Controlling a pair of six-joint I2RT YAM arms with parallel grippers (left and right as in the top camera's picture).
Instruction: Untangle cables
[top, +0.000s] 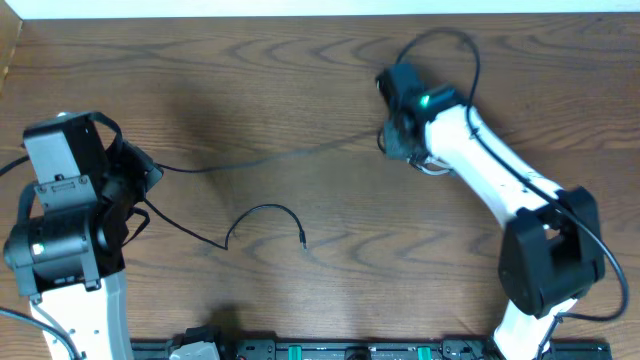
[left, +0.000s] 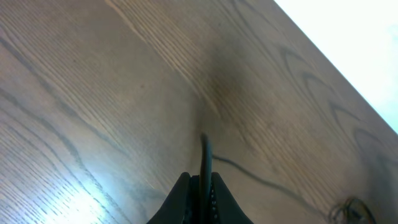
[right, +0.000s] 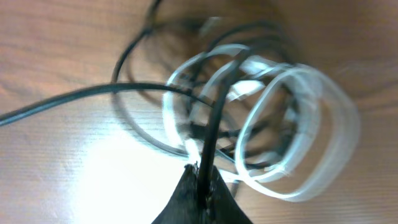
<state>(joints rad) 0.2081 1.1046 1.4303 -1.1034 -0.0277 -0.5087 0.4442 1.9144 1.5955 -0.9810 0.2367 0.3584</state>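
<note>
Right wrist cam is catching the tangle (right: 249, 124) of cables bunching up just past the fingertips, and it's all pretty blurry.

White cable (right: 345, 121) is looping in a few coils there with black strands weaving through them. The right gripper (right: 202, 171) is pinching one black strand (right: 213, 124), fingers squeezing together on it. From overhead, that clump is sitting toward the far right of the table (top: 250, 80), mostly hiding under the right gripper's head. A long black cable (top: 270, 157) is stretching from there across to the left gripper (left: 200, 180), which is clamping it tight with a short stub poking out past the closed fingers. A second black cable (top: 265, 207) is lying loose in an arch near the middle, trailing back toward the left arm (top: 70, 230).
</note>
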